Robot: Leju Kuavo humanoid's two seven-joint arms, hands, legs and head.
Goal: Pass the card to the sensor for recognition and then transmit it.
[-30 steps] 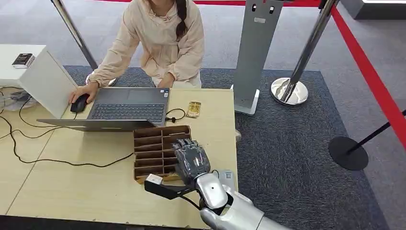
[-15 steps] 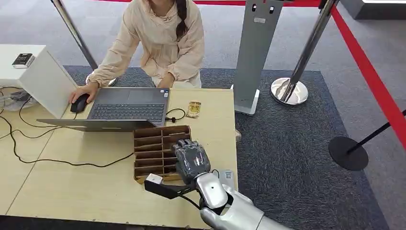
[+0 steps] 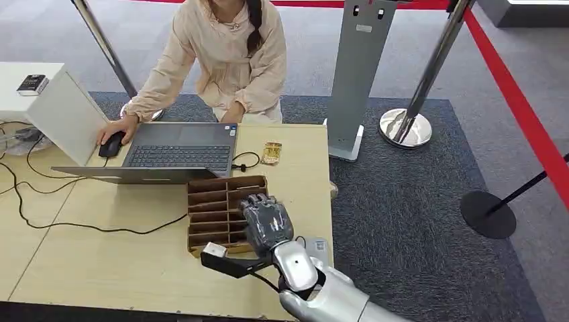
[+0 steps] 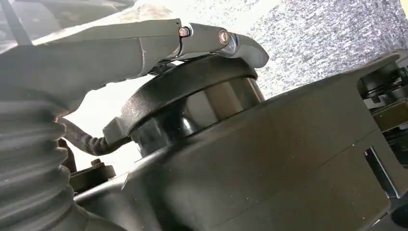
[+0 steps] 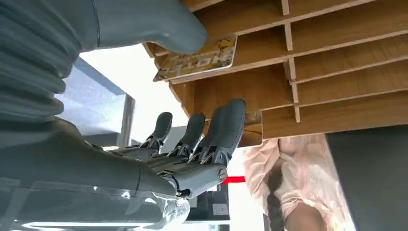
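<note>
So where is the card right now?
In the right wrist view, the yellow card lies in a slot of the wooden organizer, right by the right hand's thumb.

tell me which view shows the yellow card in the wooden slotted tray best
The right wrist view: the yellow printed card lies in the brown wooden slotted tray, by the right robot hand. In the head view that robot hand covers it; the left wrist view faces elsewhere.

The right arm enters at 5 o'clock of the head view and reaches toward 11 o'clock, its hand [image 3: 266, 221] palm down with fingers [image 5: 226, 127] half curled and slightly apart, thumb separate. The left hand [image 4: 120, 53] hangs low, its fingers' state unclear.
</note>
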